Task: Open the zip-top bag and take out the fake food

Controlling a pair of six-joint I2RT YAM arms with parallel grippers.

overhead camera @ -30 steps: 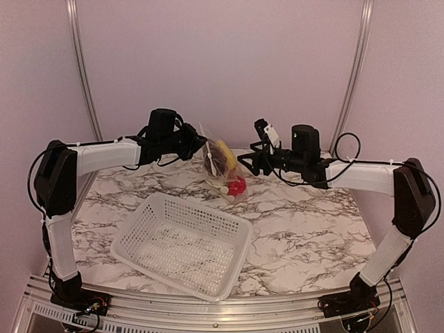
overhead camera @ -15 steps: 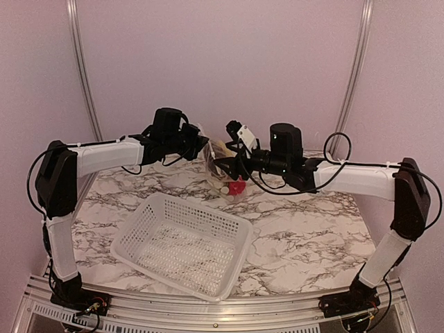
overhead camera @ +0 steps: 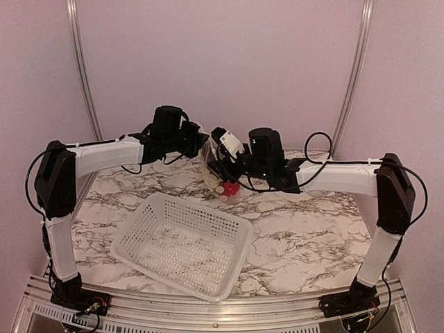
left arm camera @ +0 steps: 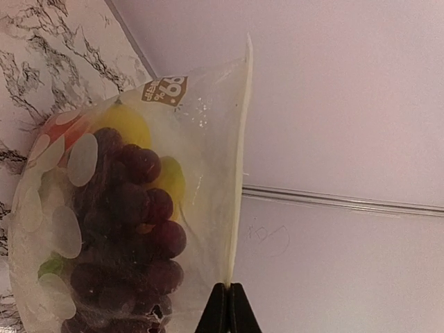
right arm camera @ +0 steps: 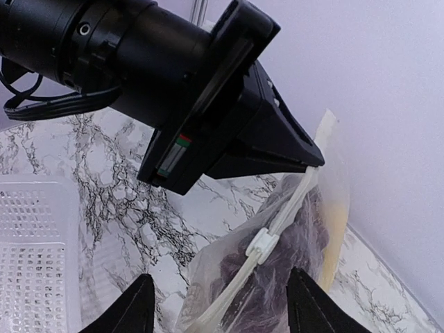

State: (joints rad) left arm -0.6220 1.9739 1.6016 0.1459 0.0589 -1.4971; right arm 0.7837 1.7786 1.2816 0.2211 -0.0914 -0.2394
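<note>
The clear zip-top bag hangs above the back of the table, held up by its zip edge. My left gripper is shut on the zip strip at one end, its tips pinched together on it. Fake food fills the bag: a dark purple grape bunch, a yellow piece and a red piece. My right gripper is open, its fingers standing either side of the strip just below the white slider, not touching it.
A white perforated basket sits on the marble table in front of the bag, left of centre. The left gripper's black body is close beside the right gripper. The back wall stands just behind the bag.
My right arm has swung left up to the bag and its jaws have narrowed somewhat around the zip strip. The left gripper has kept its hold, shifting slightly.
</note>
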